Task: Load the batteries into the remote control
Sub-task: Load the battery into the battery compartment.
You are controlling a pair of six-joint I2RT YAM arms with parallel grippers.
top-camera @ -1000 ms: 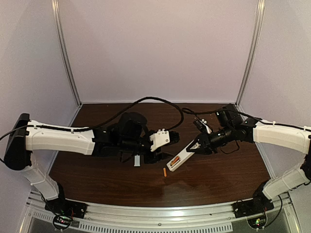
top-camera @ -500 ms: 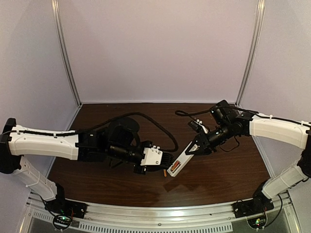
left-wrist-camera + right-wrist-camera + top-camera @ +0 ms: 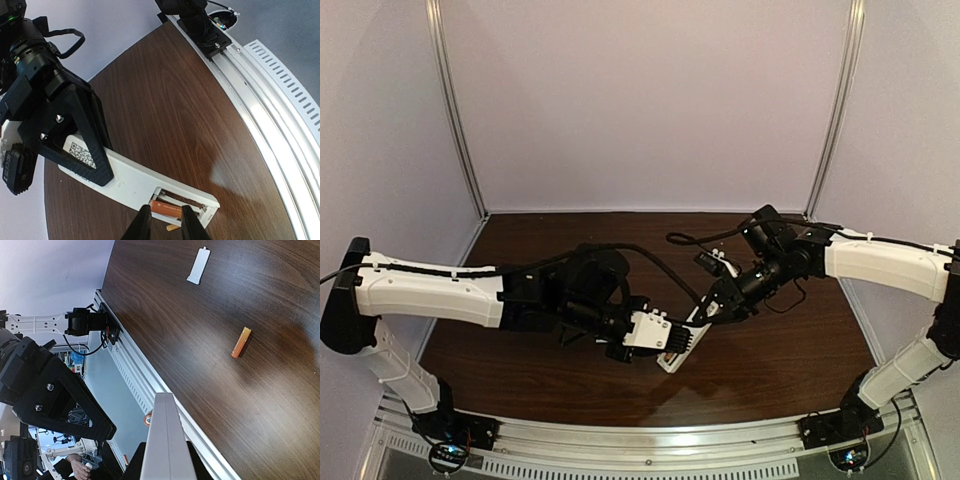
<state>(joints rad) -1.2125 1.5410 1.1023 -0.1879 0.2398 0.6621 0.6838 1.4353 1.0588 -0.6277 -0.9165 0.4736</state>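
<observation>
One battery (image 3: 169, 209) is in front of the empty left hand (image 3: 167, 226) in the remote control (image 3: 130, 177), itself clamped in the right hand (image 3: 166, 462).

- The left claw (image 3: 167, 225) has travelled forward, away from its own arm, to the low end of the remote control (image 3: 125, 177).
- Its jaws have narrowed and now stand apart and empty, short of an orange battery (image 3: 170, 210) at the open bay (image 3: 186, 199).
- The right claw (image 3: 718, 306) has carried the remote control a little to the left.
- In the overhead view the left claw now covers the loose battery (image 3: 241, 342) on the worktop (image 3: 210, 390).
</observation>
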